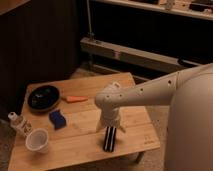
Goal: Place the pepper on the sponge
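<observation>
While the pale wooden table (141, 136) is bearing everything, the black two-finger gripper (109, 138) is pointing down near its front edge, fingers wide open, holding nothing; beside the round black dish (43, 96), the small blue block sponge (57, 119) and the slim orange pepper (76, 99) are lying apart.

A low rectangular table of pale wooden planks (134, 111) fills the 7 o'clock part of the view, standing on a speckled grey-brown floor (152, 163). Dark wood panelling (40, 45) rises at 10 o'clock. A pale metal shelf rail (130, 54) crosses from 12 to 2 o'clock beneath shadowed shelving. The light is dim and warm. The gripper (110, 139) hangs over the table's 5 o'clock edge.
</observation>
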You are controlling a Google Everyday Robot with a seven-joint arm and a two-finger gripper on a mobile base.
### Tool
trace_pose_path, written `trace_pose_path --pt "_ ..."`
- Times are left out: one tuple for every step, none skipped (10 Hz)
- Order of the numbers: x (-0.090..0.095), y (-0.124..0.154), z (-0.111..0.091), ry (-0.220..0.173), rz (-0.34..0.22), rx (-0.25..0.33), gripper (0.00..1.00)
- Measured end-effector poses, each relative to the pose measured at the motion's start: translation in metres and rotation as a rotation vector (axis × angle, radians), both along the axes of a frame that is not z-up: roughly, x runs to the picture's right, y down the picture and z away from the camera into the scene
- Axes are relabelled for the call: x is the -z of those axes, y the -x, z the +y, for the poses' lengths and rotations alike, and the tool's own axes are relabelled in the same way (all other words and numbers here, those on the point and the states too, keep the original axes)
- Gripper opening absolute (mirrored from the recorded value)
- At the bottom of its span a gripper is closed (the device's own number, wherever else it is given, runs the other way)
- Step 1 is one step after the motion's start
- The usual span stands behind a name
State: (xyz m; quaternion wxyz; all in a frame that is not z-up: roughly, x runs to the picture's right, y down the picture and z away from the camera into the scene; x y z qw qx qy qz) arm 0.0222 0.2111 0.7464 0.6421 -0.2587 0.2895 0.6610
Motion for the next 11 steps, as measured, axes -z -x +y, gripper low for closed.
trace_pose_path --pt "0.000 0.000 0.000 0.000 0.000 0.000 0.80" --pt "0.000 0.000 0.000 0.000 0.000 0.000 0.80" --pt "0.000 0.000 0.000 0.000 0.000 0.000 0.80" --pt "0.000 0.000 0.000 0.000 0.000 0.000 0.80" --pt "0.000 0.000 0.000 0.000 0.000 0.000 0.80" --pt "0.000 0.000 -0.001 -0.001 -0.005 0.002 0.80" --pt "-0.002 -0.004 -0.003 -0.009 -0.025 0.004 0.80" --pt "-0.006 -0.011 -0.009 -0.024 -0.038 0.015 0.80" --pt "-0.011 -0.019 -0.018 -0.041 -0.054 0.026 0.80" --pt "-0.023 -0.026 -0.040 -0.070 -0.102 0.056 0.80" --pt "-0.032 -0.032 -0.057 -0.088 -0.132 0.080 0.80"
